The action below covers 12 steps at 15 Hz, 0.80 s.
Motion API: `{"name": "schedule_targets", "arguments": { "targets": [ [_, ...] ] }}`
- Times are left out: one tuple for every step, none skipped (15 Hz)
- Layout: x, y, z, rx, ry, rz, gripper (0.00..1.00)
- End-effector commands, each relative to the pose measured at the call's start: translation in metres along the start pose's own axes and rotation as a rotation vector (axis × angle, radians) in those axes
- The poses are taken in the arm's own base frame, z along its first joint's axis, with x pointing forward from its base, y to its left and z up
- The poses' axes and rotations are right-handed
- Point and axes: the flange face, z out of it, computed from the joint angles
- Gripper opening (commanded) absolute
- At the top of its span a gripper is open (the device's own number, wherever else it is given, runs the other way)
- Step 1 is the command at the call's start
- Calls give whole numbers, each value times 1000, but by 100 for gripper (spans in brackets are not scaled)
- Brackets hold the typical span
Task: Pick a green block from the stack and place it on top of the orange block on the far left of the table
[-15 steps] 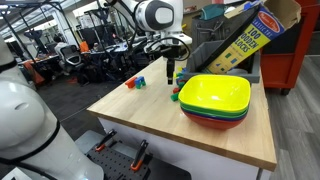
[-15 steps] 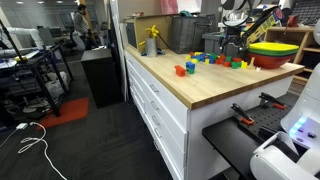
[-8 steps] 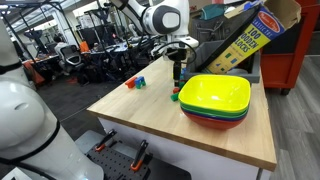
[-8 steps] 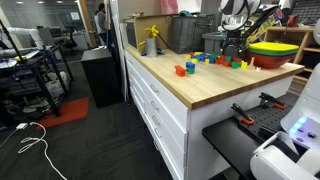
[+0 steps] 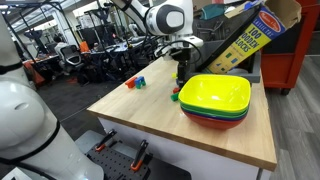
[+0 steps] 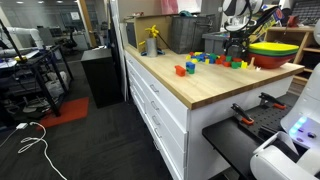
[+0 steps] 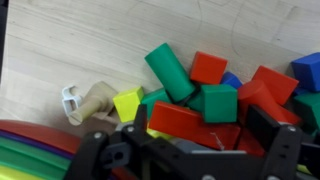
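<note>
**Tool spread over the stack, lining up on a green block**

The tool (image 7: 190, 140) hovers with its jaws spread and empty above the stack (image 7: 215, 95), just beside the bowls (image 5: 215, 100) on the surface (image 5: 140, 115). The green block (image 7: 218, 103) sits mid-cluster, hemmed in by red pieces (image 7: 190, 120). I judge a straight descent best, with the jaws turned to its two freest faces and closing only once clear of the neighbours. It is a cube with its top face toward the wrist camera and edges slightly skewed — no real long axis. The orange block (image 5: 130, 84) lies well apart near the surface's left edge, beside a blue cube (image 5: 140, 81).
</note>
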Motion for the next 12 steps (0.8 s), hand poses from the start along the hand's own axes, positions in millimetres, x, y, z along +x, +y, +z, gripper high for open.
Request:
{"name": "schedule_targets", "arguments": {
  "targets": [
    [0, 1, 3, -10, 33, 24, 100],
    [-2, 1, 5, -17, 42, 22, 100],
    [-3, 1, 7, -23, 47, 16, 100],
    [-5, 2, 9, -32, 52, 16, 100],
    [-6, 3, 11, -38, 56, 12, 100],
    [-9, 2, 12, -44, 61, 9, 100],
    [-11, 0, 13, -49, 64, 6, 100],
    [-13, -2, 14, -53, 67, 2, 100],
    [-15, -6, 13, -53, 66, 2, 100],
    [-18, -10, 13, -54, 65, -1, 100],
    [-20, -13, 14, -53, 63, -7, 100],
    [-23, -18, 13, -53, 64, -16, 100]
  ]
}}
